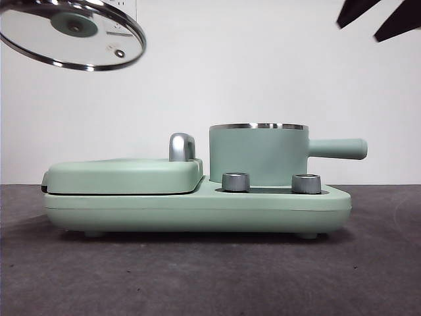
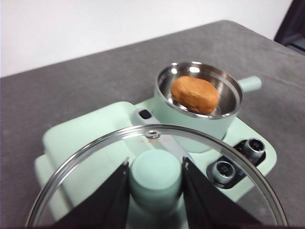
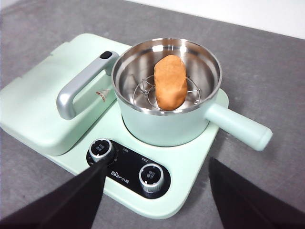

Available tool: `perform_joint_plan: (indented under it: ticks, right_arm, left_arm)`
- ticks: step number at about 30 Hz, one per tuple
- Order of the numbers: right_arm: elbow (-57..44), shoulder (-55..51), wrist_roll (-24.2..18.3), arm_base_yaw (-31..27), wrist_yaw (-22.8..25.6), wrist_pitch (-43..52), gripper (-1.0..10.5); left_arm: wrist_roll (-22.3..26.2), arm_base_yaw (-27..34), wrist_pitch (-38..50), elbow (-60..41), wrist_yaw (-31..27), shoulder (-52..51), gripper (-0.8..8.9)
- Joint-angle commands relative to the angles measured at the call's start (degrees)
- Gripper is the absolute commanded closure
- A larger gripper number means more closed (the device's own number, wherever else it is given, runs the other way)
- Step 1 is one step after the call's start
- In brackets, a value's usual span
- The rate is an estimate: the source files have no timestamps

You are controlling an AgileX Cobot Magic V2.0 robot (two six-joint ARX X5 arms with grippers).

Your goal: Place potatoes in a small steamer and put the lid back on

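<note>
With the oblong orange-brown potato [image 3: 170, 82] already on the rack inside the mint-green cylindrical steamer pot [image 1: 258, 155], the left gripper [image 2: 155, 179], jaws clamped on the knob of the round clear glass lid [image 1: 72, 33], holds it high to the left, the right gripper [image 3: 157, 195] waits wide open and empty, and the next move calls for centring and lowering the lid onto the steel rim.

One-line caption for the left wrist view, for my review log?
Left gripper holds the glass lid by its knob above the cooker, potato already in the open steamer pot.

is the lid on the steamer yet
No, the left hand holds the lid up, off the steamer.
</note>
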Motion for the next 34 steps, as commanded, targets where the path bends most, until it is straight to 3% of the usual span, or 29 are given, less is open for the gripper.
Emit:
perform_joint_plan:
  ticks: [1,16,34]
  right_arm:
    - [-0.6,-2.7,1.3,0.3,0.2,-0.8,6.2]
    - [-0.7,-6.8,1.4,0.3,-0.1,-8.1,6.2]
    - [-0.7,-6.8,1.4,0.3,-0.1,-10.3,6.2]
  left_arm:
    - [-0.1,-1.4,3.8,0.9,0.2,1.7,8.04]
    - [-0.2,-9.9,28.7,2.1,0.2,18.3,8.04]
    - [2.6,-16.3,30.5,27.0,0.2,45.4,8.04]
